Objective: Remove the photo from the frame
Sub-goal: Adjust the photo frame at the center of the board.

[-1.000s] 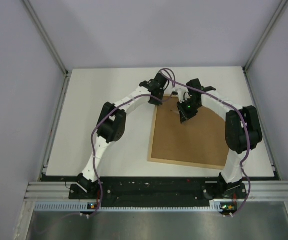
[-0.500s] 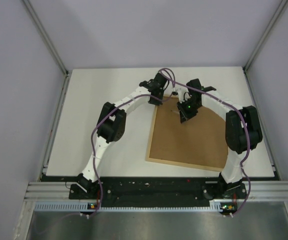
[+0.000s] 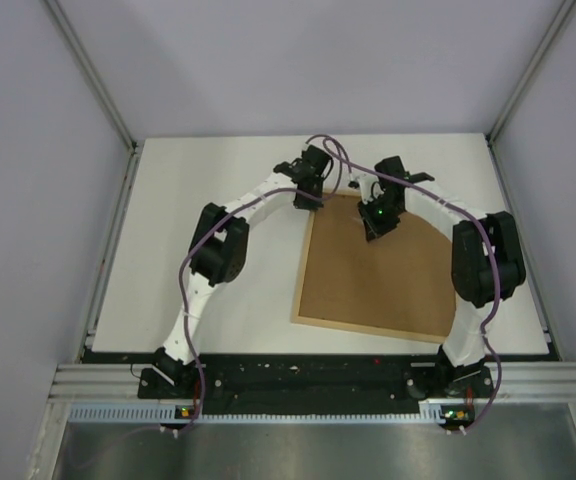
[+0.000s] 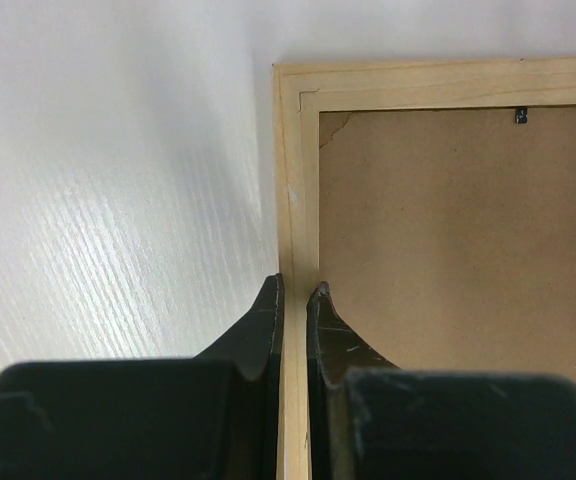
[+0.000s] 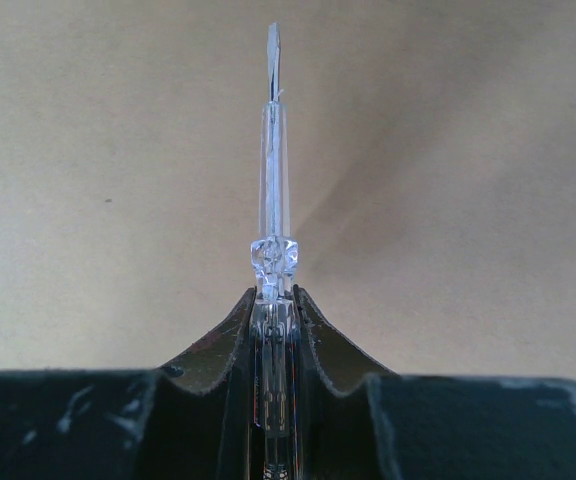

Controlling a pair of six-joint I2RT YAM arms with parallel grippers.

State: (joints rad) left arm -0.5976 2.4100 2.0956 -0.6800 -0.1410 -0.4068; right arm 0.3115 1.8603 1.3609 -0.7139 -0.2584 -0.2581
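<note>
Lying flat on the white desk (image 3: 208,220) with its back turned up, the large rectangular light-wood picture frame (image 3: 388,290) occupies the middle-right part of the surface. It is slightly skewed, and its near edge is close to the black rail where the arms are bolted. Only its back shows: a plain brown fibreboard panel (image 4: 448,250) set inside the pale wooden rails. The panel's far left corner looks chipped, and a small dark metal tab (image 4: 520,116) sits at the inner edge of the far rail. The left gripper (image 3: 310,200) comes down at the frame's left rail, not far from the far left corner. In the left wrist view its jaws are drawn in tight on that rail (image 4: 296,200), one finger on the outside against the desk (image 4: 118,200) and the other on the inside over the fibreboard. The right gripper (image 3: 371,235) hangs over the far part of the brown panel, well inside the rails. In the right wrist view its jaws are closed on a slim screwdriver with a clear plastic handle (image 5: 274,200), gripped low on the handle. The thin metal blade points straight out from the fingers toward the fibreboard (image 5: 118,200). Whether the tip touches the board cannot be told.
</note>
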